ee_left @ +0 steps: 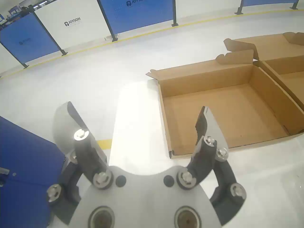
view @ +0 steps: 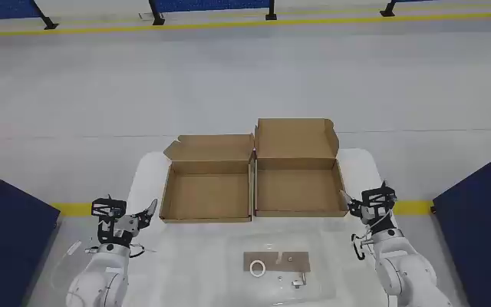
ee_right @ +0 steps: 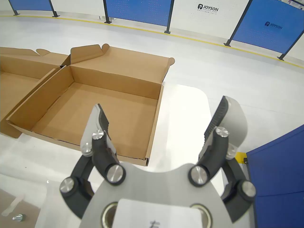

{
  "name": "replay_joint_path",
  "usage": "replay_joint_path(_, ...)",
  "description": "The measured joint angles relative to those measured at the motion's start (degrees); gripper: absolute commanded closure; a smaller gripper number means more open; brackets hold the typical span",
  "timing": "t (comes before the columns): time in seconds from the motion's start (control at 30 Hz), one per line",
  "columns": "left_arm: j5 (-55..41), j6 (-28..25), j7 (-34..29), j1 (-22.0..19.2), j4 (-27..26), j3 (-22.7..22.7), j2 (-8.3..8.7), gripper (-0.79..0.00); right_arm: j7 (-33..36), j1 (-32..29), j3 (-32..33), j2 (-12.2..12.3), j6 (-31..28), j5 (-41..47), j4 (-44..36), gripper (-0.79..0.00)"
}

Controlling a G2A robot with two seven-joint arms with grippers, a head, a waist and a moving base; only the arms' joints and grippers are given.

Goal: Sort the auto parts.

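Left hand (ee_left: 136,107) and right hand (ee_right: 161,103) gape wide, empty, at the white desk's (view: 199,253) sides. Between them a white ring (view: 258,268) lies on brown card sheet (view: 295,263), small metal parts (view: 298,282) nearby, before two open cardboard boxes (view: 205,196).

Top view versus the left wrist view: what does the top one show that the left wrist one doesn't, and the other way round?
Top view adds: the cardboard sheet near the front of the table, bearing a white ring, a small metal part next to it, and the right gripper by the right box. Left wrist view adds: the white partition panels in the room behind. Shared: the right box and the left box, open, empty, side by side, and the open left gripper.
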Motion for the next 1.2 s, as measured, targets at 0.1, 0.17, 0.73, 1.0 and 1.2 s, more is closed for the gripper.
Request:
replay_joint_path(0.1, 0.0, 0.0, 0.0, 0.0, 0.0, 0.0, 0.0, -0.785, 0.0, 0.0, 0.0, 0.0, 0.0, 0.0, 0.0, -0.785)
replay_joint_path(0.17, 0.0, 0.0, 0.0, 0.0, 0.0, 0.0, 0.0, -0.785, 0.0, 0.0, 0.0, 0.0, 0.0, 0.0, 0.0, -0.785)
replay_joint_path(0.73, 0.0, 0.0, 0.0, 0.0, 0.0, 0.0, 0.0, -0.785, 1.55, -1.9, 1.91, 1.06, -9.86, -8.08, -6.05, -0.785)
replay_joint_path(1.0, 0.0, 0.0, 0.0, 0.0, 0.0, 0.0, 0.0, -0.785, 5.4, -3.67, 3.97, 1.85, -20.19, -11.13, -9.71, -0.785)
replay_joint_path(1.2, 0.0, 0.0, 0.0, 0.0, 0.0, 0.0, 0.0, -0.785, 5.55, -3.33, 3.71, 1.95, -21.74, -11.53, -10.59, -0.785)
